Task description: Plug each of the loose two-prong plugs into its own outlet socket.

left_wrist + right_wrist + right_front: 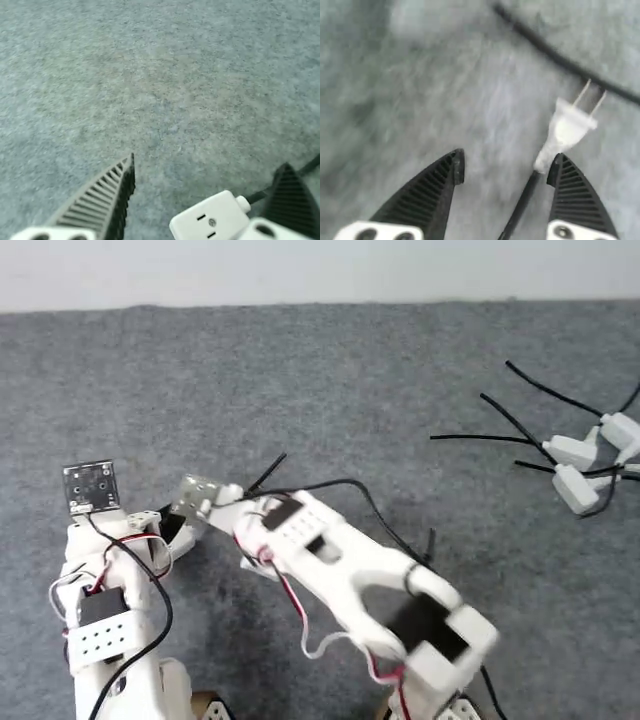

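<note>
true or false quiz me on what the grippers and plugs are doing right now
1. The left gripper is open, with a white outlet socket beside one of its fingers. True.
2. The right gripper is shut on the two-prong plug. False: it is open, and the plug lies by one fingertip.
3. That plug is already seated in a socket. False: its prongs are bare.
4. Several white connectors with black cords lie near the high view's right edge, away from both arms. True.
</note>
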`<move>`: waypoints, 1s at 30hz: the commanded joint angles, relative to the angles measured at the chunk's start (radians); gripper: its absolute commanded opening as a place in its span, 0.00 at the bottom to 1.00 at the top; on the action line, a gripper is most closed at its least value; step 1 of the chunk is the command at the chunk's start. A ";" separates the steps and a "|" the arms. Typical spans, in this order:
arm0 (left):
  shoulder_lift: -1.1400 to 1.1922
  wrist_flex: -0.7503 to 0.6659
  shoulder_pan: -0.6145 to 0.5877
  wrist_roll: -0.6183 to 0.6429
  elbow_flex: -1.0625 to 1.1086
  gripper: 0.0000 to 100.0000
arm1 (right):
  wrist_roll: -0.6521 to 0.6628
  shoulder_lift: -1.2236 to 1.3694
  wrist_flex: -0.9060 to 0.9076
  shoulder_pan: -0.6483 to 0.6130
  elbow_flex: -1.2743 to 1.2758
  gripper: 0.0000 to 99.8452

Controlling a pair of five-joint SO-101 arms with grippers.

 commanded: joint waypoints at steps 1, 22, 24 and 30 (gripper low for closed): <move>-0.014 -0.017 -0.005 0.014 -0.051 0.41 | -0.012 0.119 -0.008 -0.004 -0.196 0.26; -0.014 -0.017 -0.003 0.012 -0.051 0.41 | -0.063 0.180 0.133 0.053 -0.384 0.26; -0.014 -0.017 -0.003 0.012 -0.051 0.41 | -0.063 0.203 0.125 0.067 -0.385 0.26; -0.012 -0.017 -0.003 0.012 -0.051 0.41 | -0.063 0.282 0.062 0.096 -0.393 0.26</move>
